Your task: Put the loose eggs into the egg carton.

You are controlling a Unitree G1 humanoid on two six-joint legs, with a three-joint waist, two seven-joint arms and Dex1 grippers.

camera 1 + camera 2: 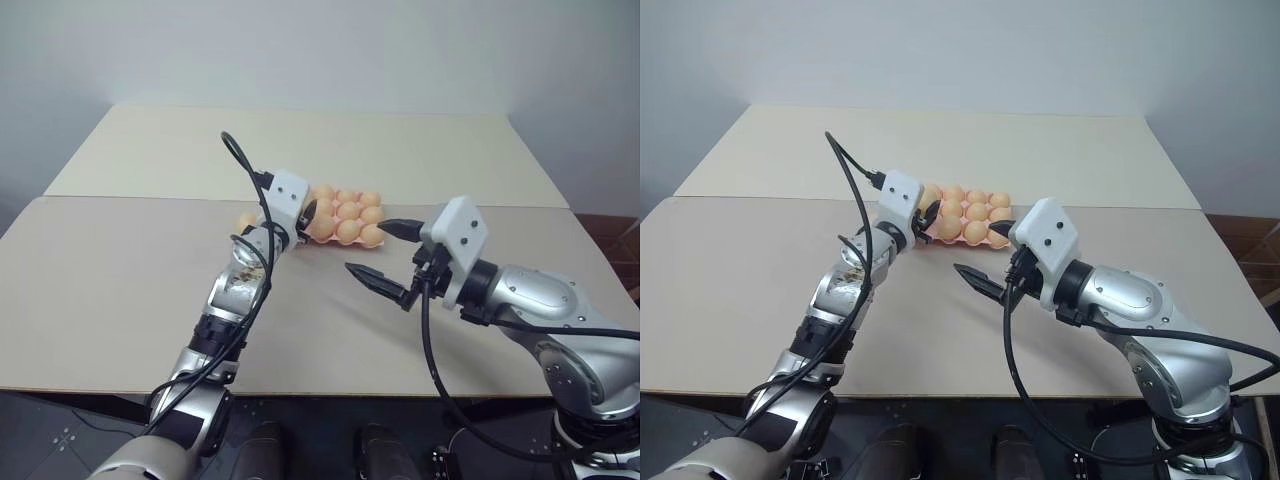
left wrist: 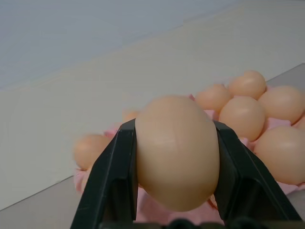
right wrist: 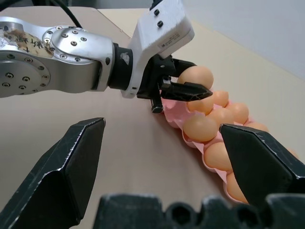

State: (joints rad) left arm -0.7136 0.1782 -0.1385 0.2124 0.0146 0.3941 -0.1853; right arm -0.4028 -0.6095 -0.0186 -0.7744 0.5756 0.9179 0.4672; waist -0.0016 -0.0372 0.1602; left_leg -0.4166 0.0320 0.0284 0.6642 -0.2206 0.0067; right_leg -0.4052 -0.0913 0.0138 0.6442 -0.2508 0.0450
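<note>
Got one pale orange-tan egg (image 2: 176,150) pinched in my left fingers (image 2: 112,183), hovering at the near-left end of the pink egg carton (image 3: 174,114), its cups mostly full of matching eggs

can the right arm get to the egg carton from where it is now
Probably yes. The right tool hangs open above bare table just short of the egg carton, with nothing between them. The left tool, shut on an egg, hovers at the carton's left end, which could crowd that side.

The egg carton (image 1: 345,222) sits on the counter (image 1: 120,290) at twelve o'clock; one loose egg (image 1: 246,220) lies at its nine o'clock.
</note>
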